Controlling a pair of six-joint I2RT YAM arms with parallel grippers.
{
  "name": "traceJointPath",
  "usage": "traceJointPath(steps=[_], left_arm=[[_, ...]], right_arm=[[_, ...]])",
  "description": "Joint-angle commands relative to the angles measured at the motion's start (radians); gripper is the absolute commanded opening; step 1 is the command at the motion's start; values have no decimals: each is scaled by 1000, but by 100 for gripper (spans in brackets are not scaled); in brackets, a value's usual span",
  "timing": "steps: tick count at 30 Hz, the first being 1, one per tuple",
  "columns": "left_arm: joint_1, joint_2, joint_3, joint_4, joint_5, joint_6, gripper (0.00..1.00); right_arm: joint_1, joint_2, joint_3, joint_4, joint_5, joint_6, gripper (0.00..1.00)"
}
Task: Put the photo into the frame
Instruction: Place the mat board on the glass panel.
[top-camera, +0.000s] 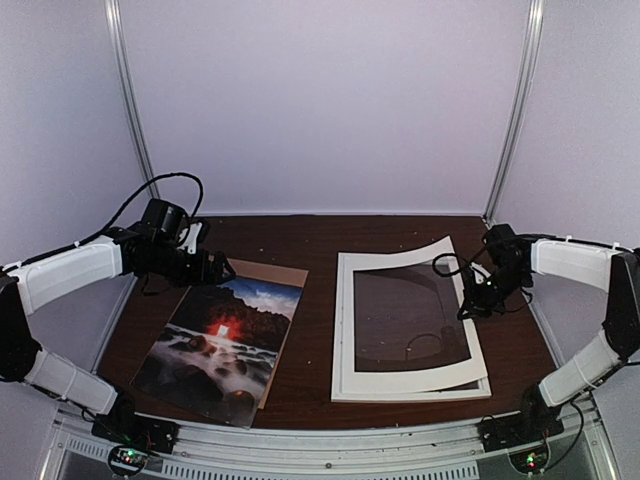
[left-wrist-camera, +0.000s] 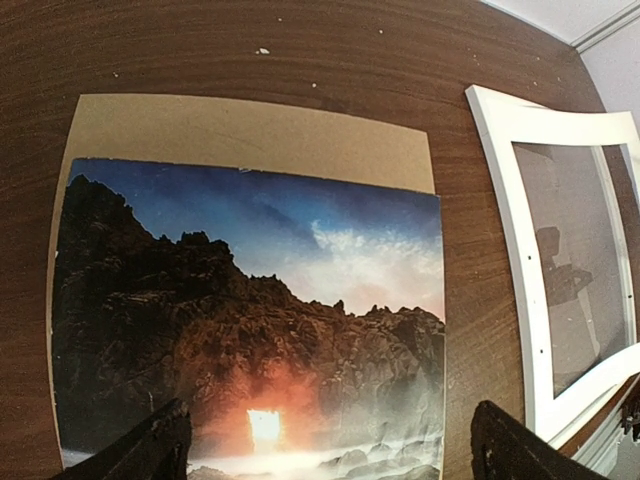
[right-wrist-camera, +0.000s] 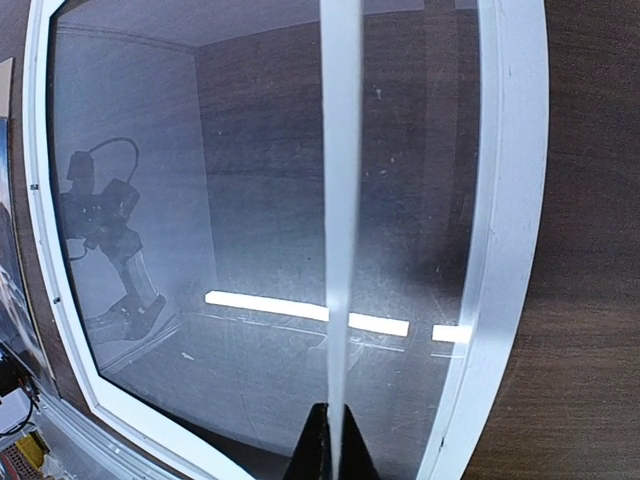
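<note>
Above the frame (right-wrist-camera: 505, 200), the right pincer (right-wrist-camera: 328, 455) pinches the card mat (right-wrist-camera: 340, 150) by its thin edge, risking a crease or slip, while the spread left pincer (left-wrist-camera: 335, 445) hovers over the photo (left-wrist-camera: 250, 300).

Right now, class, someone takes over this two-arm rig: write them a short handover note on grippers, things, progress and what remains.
Left gripper: open, above the glossy sunset photo, holding nothing.
Right gripper: shut on the white card mat's right edge, bowing it up off the thin white rectangular frame.
Photo lies on the plain brown backing board, left of the frame.
Done: board out, mat partly lifted.
Left: remove mat, lay photo in frame.
</note>
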Motion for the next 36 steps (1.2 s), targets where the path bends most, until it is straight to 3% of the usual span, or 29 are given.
traceJointPath(steps=[1,10,19,36], left_arm=[[-5,0,14,7,-8,0,98],[-5,0,14,7,-6,0,98],[-5,-1,13,1,-9,0,98],[-5,6,39,-42,-53,17,98]], right_arm=[[-8,16,-5,27,9,2,3],[-9,34,-9,34,23,-5,14],[-7,34,-3,27,53,-4,36],[-8,35,11,9,137,-6,44]])
